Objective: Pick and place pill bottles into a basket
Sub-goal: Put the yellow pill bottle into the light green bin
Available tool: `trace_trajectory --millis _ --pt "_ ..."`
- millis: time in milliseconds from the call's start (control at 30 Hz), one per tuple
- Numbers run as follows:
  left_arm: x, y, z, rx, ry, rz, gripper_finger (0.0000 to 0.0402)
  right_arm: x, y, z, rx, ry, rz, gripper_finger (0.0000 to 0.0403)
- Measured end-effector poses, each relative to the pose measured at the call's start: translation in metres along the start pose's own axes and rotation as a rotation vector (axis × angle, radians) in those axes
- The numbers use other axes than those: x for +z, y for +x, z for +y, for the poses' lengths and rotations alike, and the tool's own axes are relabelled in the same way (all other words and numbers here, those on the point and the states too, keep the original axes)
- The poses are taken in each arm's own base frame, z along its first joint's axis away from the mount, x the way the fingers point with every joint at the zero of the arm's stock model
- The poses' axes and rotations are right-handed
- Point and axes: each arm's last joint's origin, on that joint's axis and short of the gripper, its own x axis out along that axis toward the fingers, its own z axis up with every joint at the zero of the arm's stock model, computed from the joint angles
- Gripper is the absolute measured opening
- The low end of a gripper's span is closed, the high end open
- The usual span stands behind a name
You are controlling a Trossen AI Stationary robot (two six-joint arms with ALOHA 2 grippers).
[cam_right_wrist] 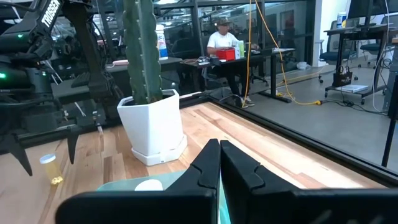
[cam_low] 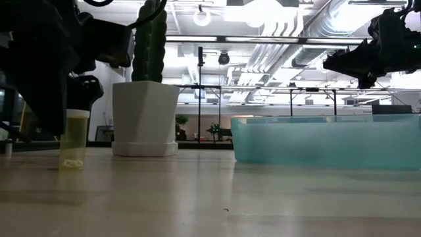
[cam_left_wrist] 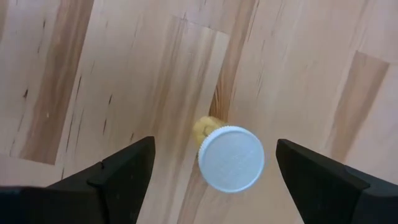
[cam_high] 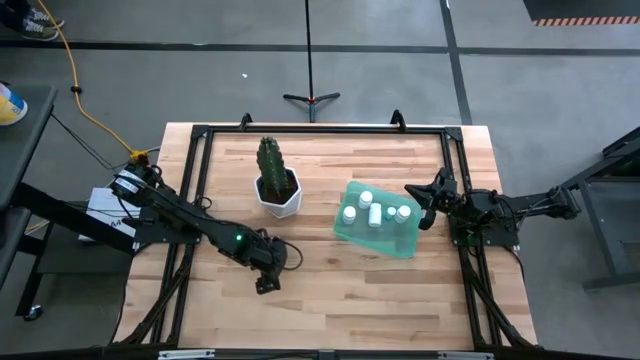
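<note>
Left end effector: your left end effector (cam_high: pixel 266 283) hangs over the front-left part of the pale wooden plank surface (cam_high: pixel 330 300). Its two dark fingers (cam_left_wrist: pixel 118 171) are spread wide and grip nothing.
Loose bottle: you see one small translucent yellowish pill bottle with a white round cap (cam_left_wrist: pixel 230 158) standing upright on the surface, straight below that end effector and between its fingers, touching neither. In the low view the same bottle (cam_low: pixel 74 140) stands left of the pot, with the dark arm over it.
Right end effector: your right end effector (cam_high: pixel 422 207) sits at the right edge of the basket, raised above the surface. Its fingers (cam_right_wrist: pixel 211 163) lie pressed together with nothing between them.
Basket: the shallow rectangular tray of translucent teal-green plastic (cam_high: pixel 352 229) rests right of the middle of the surface, just beside the pot.
Bottles in basket: you can count about five small white capped pill bottles (cam_high: pixel 376 211) inside the tray, grouped toward its far side; the exact count is hard to tell.
Pot: the white faceted plant pot with a tall green cactus (cam_high: pixel 277 182) stands upright near the middle, left of the tray.
Room: a seated person (cam_right_wrist: pixel 222 42) shows at a desk beyond the surface.
</note>
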Motion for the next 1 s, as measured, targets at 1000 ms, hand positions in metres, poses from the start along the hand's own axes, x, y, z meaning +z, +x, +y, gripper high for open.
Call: trace_trajectory --millis 1000 --pt "0.0022 -0.0002 -0.0016 -0.01 0.013 -0.026 0.025 0.0 0.0 0.0 0.0 0.0 0.0 0.0001"
